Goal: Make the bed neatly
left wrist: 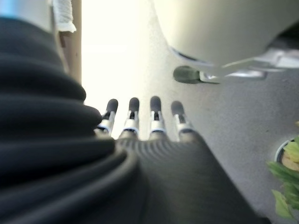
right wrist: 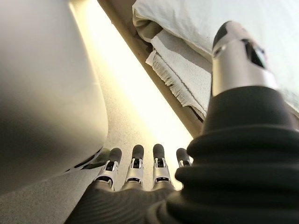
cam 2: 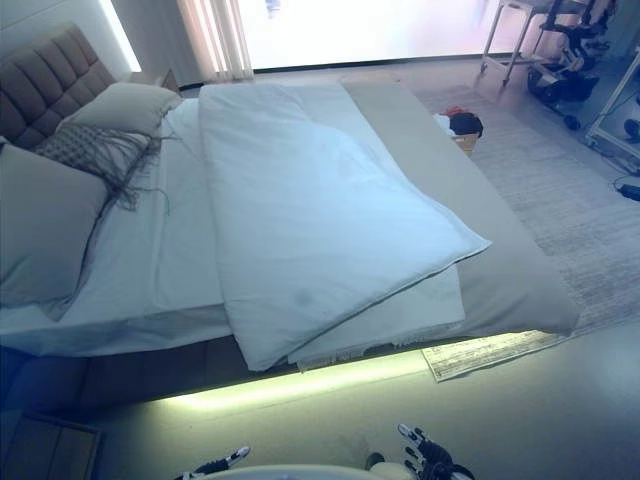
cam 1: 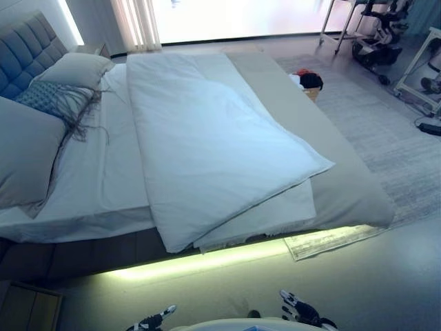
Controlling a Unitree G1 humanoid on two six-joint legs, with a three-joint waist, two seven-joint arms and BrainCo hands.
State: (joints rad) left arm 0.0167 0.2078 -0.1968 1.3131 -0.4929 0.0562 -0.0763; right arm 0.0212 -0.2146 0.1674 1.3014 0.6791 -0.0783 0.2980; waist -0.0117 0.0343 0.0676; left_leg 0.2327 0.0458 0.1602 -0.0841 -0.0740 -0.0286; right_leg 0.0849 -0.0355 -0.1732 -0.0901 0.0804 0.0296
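A white duvet lies folded across the middle of the bed, one corner hanging over the near edge. Under it a white fringed blanket sticks out. A grey cover spans the foot end on the right. Grey pillows and a fringed patterned cushion lean near the padded headboard at the left. My left hand and right hand hang low beside me, well short of the bed. Both are open, fingers straight, holding nothing; the right hand's fingers point toward the lit bed base.
A basket of clothes stands beyond the bed on a pale rug. Wheeled racks fill the far right corner. A wooden bedside cabinet sits at the near left, and a potted plant stands on the floor.
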